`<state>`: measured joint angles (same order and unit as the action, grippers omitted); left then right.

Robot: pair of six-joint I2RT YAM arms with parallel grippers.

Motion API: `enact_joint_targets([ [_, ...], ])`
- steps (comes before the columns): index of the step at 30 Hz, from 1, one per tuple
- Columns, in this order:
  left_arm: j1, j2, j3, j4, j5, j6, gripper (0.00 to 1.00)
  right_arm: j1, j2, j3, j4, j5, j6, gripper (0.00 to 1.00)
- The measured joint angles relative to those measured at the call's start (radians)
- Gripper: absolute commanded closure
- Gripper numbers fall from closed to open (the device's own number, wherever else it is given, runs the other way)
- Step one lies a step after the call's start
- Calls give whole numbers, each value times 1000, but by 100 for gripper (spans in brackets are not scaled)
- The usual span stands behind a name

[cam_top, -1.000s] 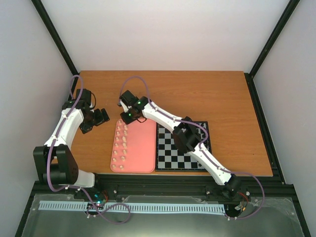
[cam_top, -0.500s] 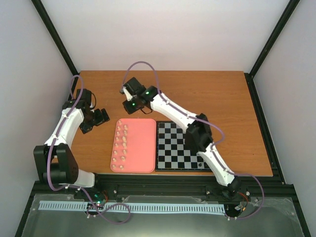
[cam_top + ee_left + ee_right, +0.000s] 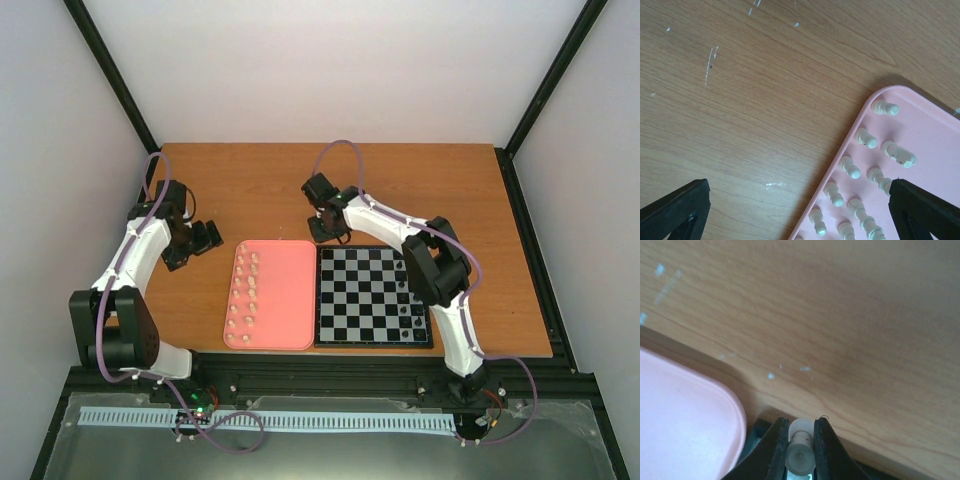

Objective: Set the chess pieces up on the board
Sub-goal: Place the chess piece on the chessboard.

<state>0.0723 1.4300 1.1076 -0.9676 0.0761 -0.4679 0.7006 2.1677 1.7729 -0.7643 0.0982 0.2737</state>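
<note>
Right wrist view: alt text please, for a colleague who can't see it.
The right gripper is shut on a cream-white chess piece, over the wooden table. A rounded corner of the pink tray shows at lower left.

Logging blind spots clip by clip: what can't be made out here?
- Kind of held piece: the right wrist view shows only its top inside the right tool; from above the tool hides it.
- Kinds of chess pieces on the tray: too small from above; the left wrist view's edge crops the rows.
- Count of black pieces: the right arm covers the board's far right corner.
</note>
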Motion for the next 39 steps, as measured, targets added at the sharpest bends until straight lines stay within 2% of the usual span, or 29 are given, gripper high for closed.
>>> enact_joint_targets([
  [13,0,23,1,1,-1,0,0,-14,-120,-187,69,-61,43,97],
  [39,0,35,2,2,2,0,0,0,-139,-248,103,-122,68,97],
])
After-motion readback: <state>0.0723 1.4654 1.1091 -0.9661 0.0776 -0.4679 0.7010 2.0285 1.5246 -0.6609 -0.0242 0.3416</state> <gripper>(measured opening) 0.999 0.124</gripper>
